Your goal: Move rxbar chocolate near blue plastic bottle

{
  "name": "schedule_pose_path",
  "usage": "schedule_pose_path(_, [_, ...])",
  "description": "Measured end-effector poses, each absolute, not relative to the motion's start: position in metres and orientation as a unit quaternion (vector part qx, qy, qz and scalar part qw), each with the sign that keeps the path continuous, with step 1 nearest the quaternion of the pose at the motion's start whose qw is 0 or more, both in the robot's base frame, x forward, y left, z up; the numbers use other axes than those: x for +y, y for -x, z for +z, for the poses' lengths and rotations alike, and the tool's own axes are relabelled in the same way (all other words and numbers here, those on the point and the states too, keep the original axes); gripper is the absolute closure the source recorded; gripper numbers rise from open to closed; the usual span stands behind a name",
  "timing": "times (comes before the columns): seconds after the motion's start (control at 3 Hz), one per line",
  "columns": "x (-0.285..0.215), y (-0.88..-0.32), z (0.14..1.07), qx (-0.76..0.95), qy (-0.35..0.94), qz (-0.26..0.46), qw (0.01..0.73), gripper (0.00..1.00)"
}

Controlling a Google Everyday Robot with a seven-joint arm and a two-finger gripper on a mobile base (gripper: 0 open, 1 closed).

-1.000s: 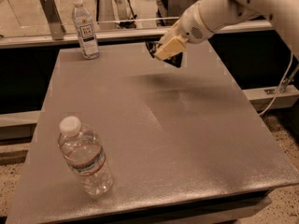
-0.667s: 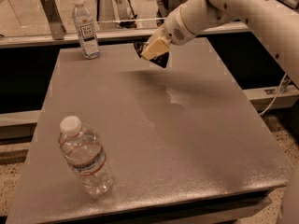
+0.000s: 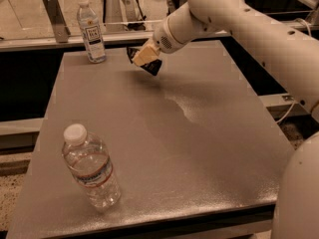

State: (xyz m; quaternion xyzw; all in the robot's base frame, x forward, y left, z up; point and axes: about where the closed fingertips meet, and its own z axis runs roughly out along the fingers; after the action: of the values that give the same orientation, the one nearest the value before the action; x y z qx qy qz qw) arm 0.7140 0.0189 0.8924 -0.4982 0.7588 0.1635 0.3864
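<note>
The blue plastic bottle (image 3: 91, 30), slim with a white cap and a dark square label, stands upright at the table's far left corner. My gripper (image 3: 144, 57) is at the end of the white arm reaching in from the right. It is shut on the rxbar chocolate (image 3: 147, 63), a flat black wrapper that sticks out on both sides of the fingers. The bar is held above the table, a short way to the right of the blue bottle and not touching it.
A wider clear ribbed bottle (image 3: 91, 169) with a red-and-white label band stands near the front left of the grey table (image 3: 199, 148). A metal bracket (image 3: 54, 16) stands behind the table's far left edge. My white arm (image 3: 259, 29) spans the right side.
My gripper has carried the rxbar chocolate leftward and slightly lower, closer to the blue plastic bottle. Both bottles have stayed in place.
</note>
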Motion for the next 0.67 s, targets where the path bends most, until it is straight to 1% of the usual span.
schedule_pose_path(0.67, [0.055, -0.750, 0.882, 0.760, 0.476, 0.171, 0.408, 1.00])
